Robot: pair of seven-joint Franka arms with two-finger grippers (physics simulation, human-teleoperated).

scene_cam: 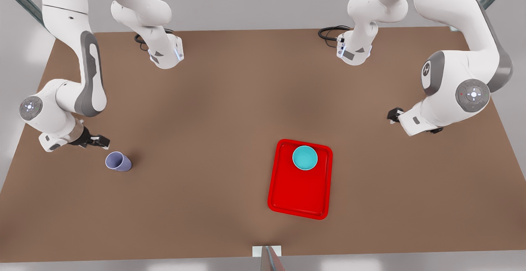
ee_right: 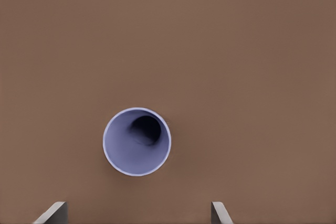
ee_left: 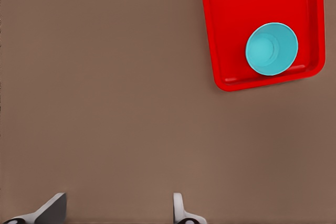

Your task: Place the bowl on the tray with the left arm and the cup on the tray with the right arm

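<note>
The teal bowl (scene_cam: 305,158) (ee_left: 272,49) sits inside the red tray (scene_cam: 298,193) (ee_left: 247,3), at the tray's far end. My left gripper (scene_cam: 394,115) (ee_left: 115,212) hovers open over bare table on the front view's right, well away from the tray and holding nothing. The lavender cup (scene_cam: 118,161) (ee_right: 137,141) stands upright on the table at the front view's left, far from the tray. Just beside and above it is my right gripper (scene_cam: 96,141) (ee_right: 136,214), open, with the cup ahead of its fingertips and untouched.
The brown table (scene_cam: 213,110) has wide bare room between cup and tray. Black cables (scene_cam: 331,32) lie by the arm bases at the back edge. A small white bracket (scene_cam: 267,251) sits at the table's front edge.
</note>
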